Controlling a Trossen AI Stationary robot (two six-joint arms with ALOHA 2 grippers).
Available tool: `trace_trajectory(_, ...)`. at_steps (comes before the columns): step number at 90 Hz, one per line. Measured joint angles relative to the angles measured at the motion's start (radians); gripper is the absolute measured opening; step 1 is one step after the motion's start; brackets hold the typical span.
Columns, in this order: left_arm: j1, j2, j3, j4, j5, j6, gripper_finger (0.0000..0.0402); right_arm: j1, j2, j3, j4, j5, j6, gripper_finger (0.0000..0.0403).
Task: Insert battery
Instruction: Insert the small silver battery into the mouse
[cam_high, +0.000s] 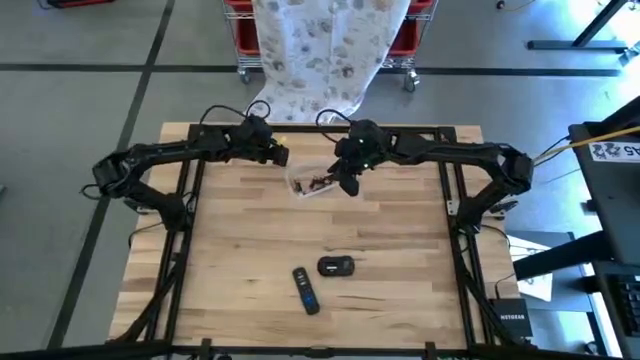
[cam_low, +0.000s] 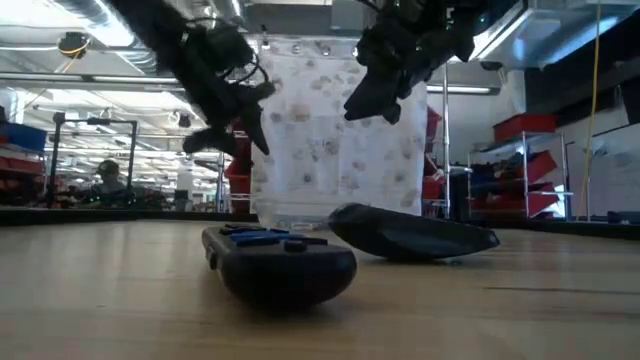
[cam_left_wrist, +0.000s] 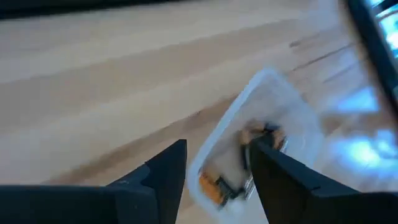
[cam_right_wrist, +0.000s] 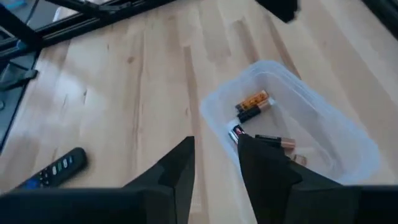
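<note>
**Both grippers poised over the battery tub at the far middle of the table**

From above, the clear plastic tub (cam_high: 311, 185) sits at the far centre of the wooden table (cam_high: 250, 250). The left gripper (cam_high: 280, 155) hangs just left of it and the right gripper (cam_high: 347, 182) at its right edge. Only the right wrist view shows the contents clearly: several batteries (cam_right_wrist: 254, 104) lie loose in the tub (cam_right_wrist: 323, 124), one orange-and-black cell with its long axis slanting across the tub, others dark with copper ends lying at different angles. In the left wrist view the same tub (cam_left_wrist: 283, 112) is blurred, with orange and dark shapes inside.

The right gripper (cam_right_wrist: 214, 165) has a narrow gap between its fingers and holds nothing. The left gripper (cam_left_wrist: 217, 171) also stands slightly parted and empty.

Nearer the front, the remote control (cam_high: 306, 290) lies with its long axis running near-to-far, tilted a little left at the far end. Just to its right and slightly farther back sits a dark oval piece (cam_high: 336, 266). The low view shows the remote (cam_low: 280, 262) end-on, with that dark piece (cam_low: 415, 235) behind it.

Beyond the table hangs a patterned white cloth (cam_high: 325, 50) over a cart with red bins (cam_high: 240, 30). The low view shows shelving with red bins (cam_low: 525, 125) and a person (cam_low: 105, 180) far left.
</note>
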Motion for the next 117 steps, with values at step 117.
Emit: trace_trajectory(117,-0.204,0.249,0.105,0.161,-0.161,0.088,0.0012,-0.045,0.027,0.0,-0.007,-0.01,-0.102,0.0108)
